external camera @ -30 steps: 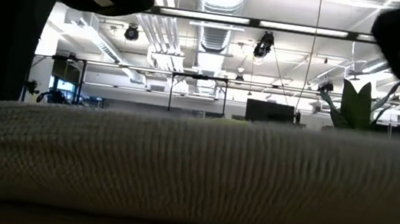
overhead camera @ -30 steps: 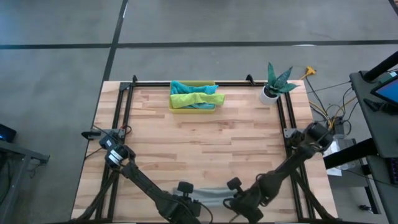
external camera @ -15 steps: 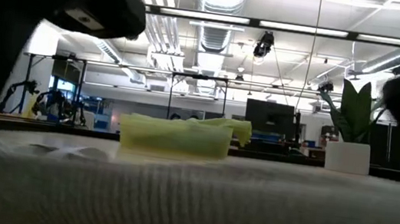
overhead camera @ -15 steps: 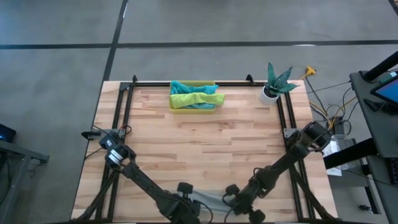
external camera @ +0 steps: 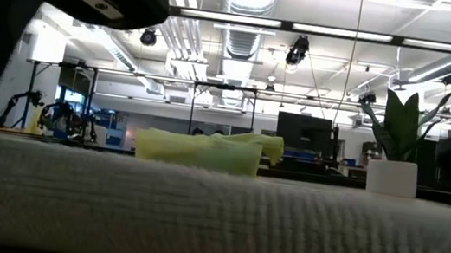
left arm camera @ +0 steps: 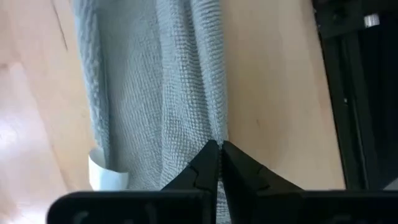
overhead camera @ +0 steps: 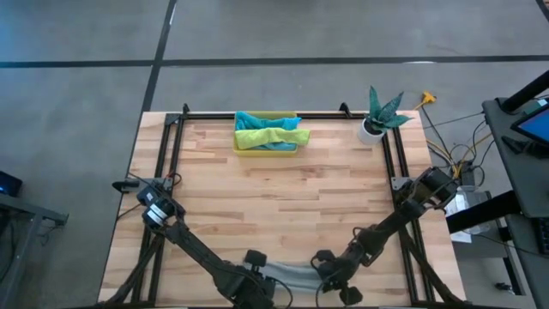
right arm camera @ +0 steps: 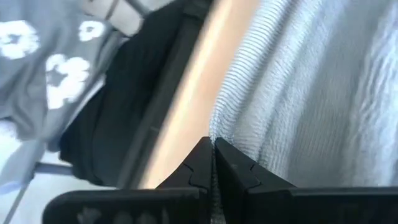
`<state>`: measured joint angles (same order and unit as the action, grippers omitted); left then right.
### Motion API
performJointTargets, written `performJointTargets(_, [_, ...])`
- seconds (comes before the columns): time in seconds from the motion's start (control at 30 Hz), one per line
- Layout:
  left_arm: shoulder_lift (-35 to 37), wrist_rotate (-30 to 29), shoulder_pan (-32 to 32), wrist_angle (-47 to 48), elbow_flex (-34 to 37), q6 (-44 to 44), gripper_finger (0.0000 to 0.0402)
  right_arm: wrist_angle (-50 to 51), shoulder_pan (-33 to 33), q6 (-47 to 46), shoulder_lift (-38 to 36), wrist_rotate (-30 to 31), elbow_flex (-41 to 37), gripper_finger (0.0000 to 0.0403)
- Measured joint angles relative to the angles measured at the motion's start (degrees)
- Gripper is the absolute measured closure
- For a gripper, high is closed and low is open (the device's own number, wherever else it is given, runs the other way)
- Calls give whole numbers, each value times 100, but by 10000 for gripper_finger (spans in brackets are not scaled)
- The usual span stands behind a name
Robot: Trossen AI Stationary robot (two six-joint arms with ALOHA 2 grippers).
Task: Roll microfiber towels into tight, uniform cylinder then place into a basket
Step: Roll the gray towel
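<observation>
Overhead, high view: soft grey microfiber towel (overhead camera: 290, 273) lies at the table's near edge between both arms; translucent yellow plastic basket (overhead camera: 266, 148) at the far edge holds teal and lime towels.
Low view: grey towel fills the foreground.
Left wrist view: left gripper (left arm camera: 217, 148) pinched closed on the towel's edge.
Right wrist view: right gripper (right arm camera: 212, 144) likewise closed on its edge.

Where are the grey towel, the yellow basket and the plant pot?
grey towel (left arm camera: 161, 93): left wrist view, middle of the cloth.
yellow basket (overhead camera: 266, 150): high view, near rim.
plant pot (external camera: 391, 176): low view, white side wall.
</observation>
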<state>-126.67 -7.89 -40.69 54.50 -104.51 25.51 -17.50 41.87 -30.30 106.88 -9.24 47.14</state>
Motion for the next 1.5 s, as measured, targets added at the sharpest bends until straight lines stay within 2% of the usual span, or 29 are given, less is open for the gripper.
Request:
performJointTargets(0.1, [2, -15, 0, -51, 0, -40, 400, -635, -1, -258, 3, 60, -387, 394])
performJointTargets(0.33, [2, 162, 2, -294, 3, -91, 400, -3343, 17, -920, 1, 40, -1363, 394])
performJointTargets(0.5, [9, -55, 22, -302, 203, -92, 400, -4015, 55, -1986, 1, 1051, -1914, 394])
performJointTargets(0.6, [9, -158, 71, -366, 446, -78, 400, -4051, 117, -2357, 24, 1419, -2058, 394])
performJointTargets(0.8, [129, -134, 162, -757, 747, -86, 400, -3843, 179, -2315, 132, 1546, -1901, 394])
performJointTargets(0.93, [346, -165, 173, -747, 791, -80, 400, -3058, 186, -2346, 118, 1487, -1643, 394])
performJointTargets(1.07, [724, -436, 172, -762, 810, -79, 400, -2272, 238, -2242, 110, 1468, -1372, 394])
performJointTargets(1.27, [1019, -853, 218, -528, 855, -86, 400, -1853, 381, -1970, 121, 1470, -1157, 394])
performJointTargets(1.5, [1058, -716, 456, -665, 1435, 139, 400, -1333, 420, -2114, 112, 1559, -1028, 394])
